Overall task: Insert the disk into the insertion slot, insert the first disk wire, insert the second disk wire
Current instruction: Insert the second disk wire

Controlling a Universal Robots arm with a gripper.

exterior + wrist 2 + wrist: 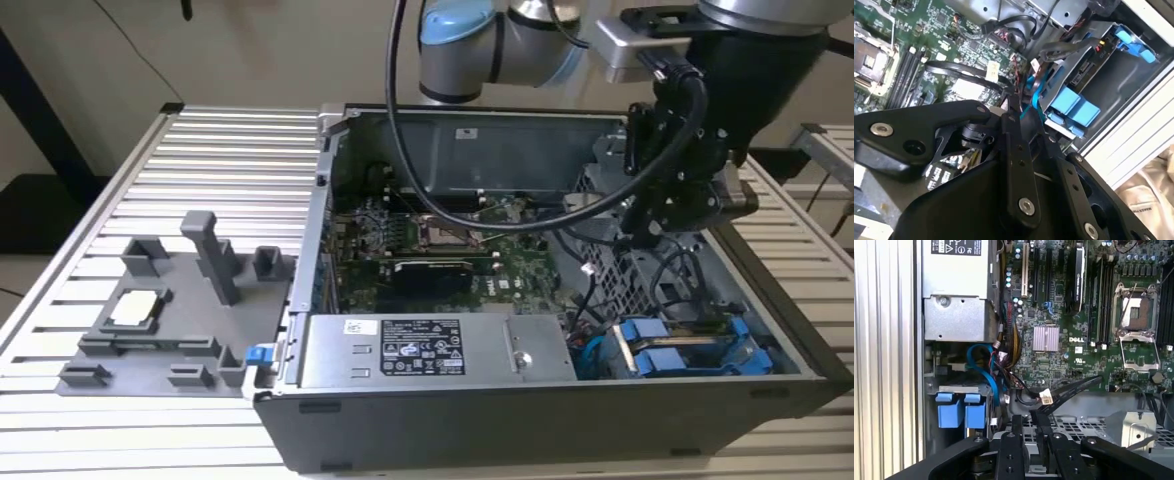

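At the exterior view's left, a grey fixture (174,300) sat on the ribbed metal table (94,440). Mid-frame stood the open computer case (534,430). In its lower right corner the disk (683,352) lay below the perforated wall of the insertion slot (603,280), seemingly seated. It looked rigid, fairly heavy and shock-sensitive, best held by its blue carrier. At upper right the gripper (647,230) hung over the bay. It was partly open, but I could not tell whether it was holding anything. Loose cables (1074,387) crowded the space in the first wrist view.

Case (534,430) stands on the desk (227,150), fixture (160,320) to the exterior view's left. Inside, the disk (687,350) lies just beside the power supply (427,350), toward that view's right; motherboard (441,250) behind both.
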